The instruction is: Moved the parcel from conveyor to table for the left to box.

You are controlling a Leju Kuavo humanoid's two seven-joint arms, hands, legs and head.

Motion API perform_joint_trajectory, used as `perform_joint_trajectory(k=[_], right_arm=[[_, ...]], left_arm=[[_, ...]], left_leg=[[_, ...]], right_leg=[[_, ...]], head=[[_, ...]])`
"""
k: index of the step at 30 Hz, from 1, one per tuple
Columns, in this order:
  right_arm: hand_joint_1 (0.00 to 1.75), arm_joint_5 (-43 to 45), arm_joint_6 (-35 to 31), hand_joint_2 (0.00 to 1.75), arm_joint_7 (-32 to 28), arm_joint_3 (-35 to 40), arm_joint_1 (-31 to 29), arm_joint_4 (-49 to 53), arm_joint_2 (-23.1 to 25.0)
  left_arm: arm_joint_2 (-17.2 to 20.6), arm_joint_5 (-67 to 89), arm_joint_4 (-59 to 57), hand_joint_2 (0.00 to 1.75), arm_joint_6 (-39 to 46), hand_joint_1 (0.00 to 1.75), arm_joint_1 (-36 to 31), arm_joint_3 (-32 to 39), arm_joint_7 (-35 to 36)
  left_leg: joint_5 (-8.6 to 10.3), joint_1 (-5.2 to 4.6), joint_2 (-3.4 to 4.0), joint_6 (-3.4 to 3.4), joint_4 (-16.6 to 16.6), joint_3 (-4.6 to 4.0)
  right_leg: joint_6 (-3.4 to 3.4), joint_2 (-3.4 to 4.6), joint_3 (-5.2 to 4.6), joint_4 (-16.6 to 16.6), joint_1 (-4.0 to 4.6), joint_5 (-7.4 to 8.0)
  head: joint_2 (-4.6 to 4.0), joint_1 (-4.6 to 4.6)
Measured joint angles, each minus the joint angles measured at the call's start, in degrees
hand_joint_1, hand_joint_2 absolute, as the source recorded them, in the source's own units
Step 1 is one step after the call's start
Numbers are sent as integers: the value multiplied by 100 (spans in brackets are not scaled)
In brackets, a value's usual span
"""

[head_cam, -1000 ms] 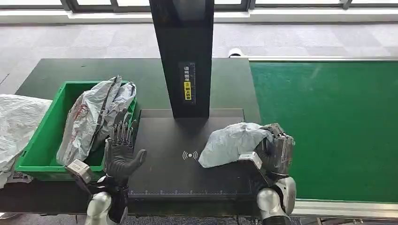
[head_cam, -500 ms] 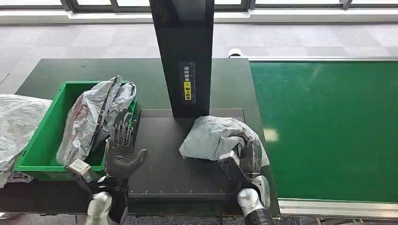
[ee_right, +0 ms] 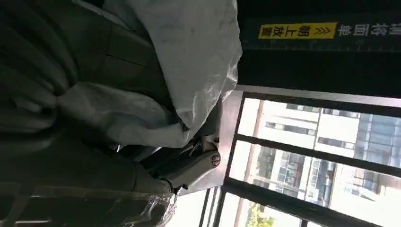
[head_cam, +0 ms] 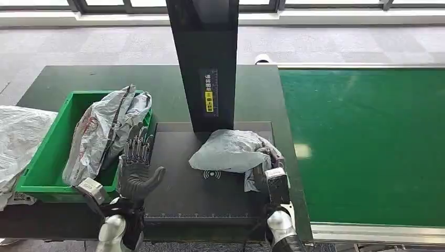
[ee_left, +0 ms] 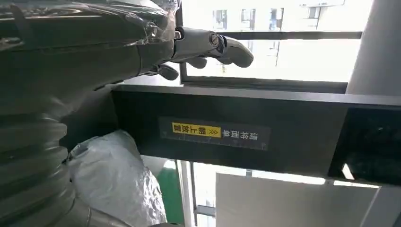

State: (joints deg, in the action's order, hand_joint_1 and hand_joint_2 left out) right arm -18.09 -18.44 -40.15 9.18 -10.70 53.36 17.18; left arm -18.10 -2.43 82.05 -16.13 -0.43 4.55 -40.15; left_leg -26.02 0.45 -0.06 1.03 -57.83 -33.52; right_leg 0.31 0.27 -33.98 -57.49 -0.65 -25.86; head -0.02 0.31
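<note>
Resting on the black scan platform (head_cam: 183, 194), the grey parcel (head_cam: 231, 151) lies crumpled just in front of the black upright column (head_cam: 205, 63), partly covering the scan symbol printed on the platform surface. The right hand (head_cam: 266, 164) grips the parcel at its edge farthest from the green bin (head_cam: 36, 173), its fingers wrapped in the plastic film; the right wrist view shows the film (ee_right: 189, 61) bunched against the hand (ee_right: 189, 165). The left hand (head_cam: 135, 170) stands upright at the platform edge nearest the bin, fingers spread apart and holding nothing; the left wrist view shows its fingers (ee_left: 208, 45) extended toward the column (ee_left: 246, 132). Inside the bin, another grey parcel (head_cam: 102, 134) leans above the rim. A white sack (head_cam: 18, 136) lies beyond the bin, away from the platform. The green conveyor belt (head_cam: 367, 142) runs alongside the platform on the side opposite the bin.
</note>
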Motion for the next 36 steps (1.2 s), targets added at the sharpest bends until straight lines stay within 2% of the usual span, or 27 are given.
perform_joint_trajectory(k=[1, 2, 3, 6, 9, 14, 36], right_arm=[[129, 290, 141, 175, 0, 115, 11, 93, -33], [10, 479, 268, 175, 0, 211, 12, 163, -59], [0, 607, 380, 175, 2, 288, 11, 218, -79], [0, 937, 804, 175, 0, 454, 5, 323, -120], [0, 1041, 926, 175, -4, 459, -2, 332, -129], [0, 1186, 891, 175, -4, 465, -76, 323, -146], [0, 829, 583, 175, 0, 432, -155, 80, -194]], left_arm=[[0, 0, -7, 175, 2, 0, -1, 0, 0], [0, 0, -9, 175, 9, 0, -1, -2, 0], [0, 0, -9, 175, 9, 0, -2, -2, 0], [0, -2, -11, 175, 11, 0, -4, -4, 0], [0, -2, -11, 175, 44, 0, -4, -4, 0], [0, 0, -57, 175, 46, 0, -58, -4, 0], [-2, 92, -118, 175, 179, 0, -196, -4, 0]], left_leg=[[0, 0, 3, 0, 0, 0], [0, 0, 6, 0, 0, 0], [-1, 0, 7, 0, 0, 0], [-1, 0, 7, 0, 0, 0], [-1, 0, 6, 0, 0, 0], [0, 0, 6, 0, 0, 0], [0, 0, 6, 0, 0, 0]], right_leg=[[0, 1, -1, 0, 0, 0], [0, 3, -2, 0, 0, 0], [0, 3, -2, 0, 0, 0], [0, 2, -1, 1, 0, 0], [0, 2, 0, 0, 0, 0], [0, 2, 0, 1, -1, 1], [-2, 2, -1, 0, 0, 4]], head=[[2, 0], [2, 0], [2, 0], [2, 0], [0, 0], [2, 0], [2, 0]])
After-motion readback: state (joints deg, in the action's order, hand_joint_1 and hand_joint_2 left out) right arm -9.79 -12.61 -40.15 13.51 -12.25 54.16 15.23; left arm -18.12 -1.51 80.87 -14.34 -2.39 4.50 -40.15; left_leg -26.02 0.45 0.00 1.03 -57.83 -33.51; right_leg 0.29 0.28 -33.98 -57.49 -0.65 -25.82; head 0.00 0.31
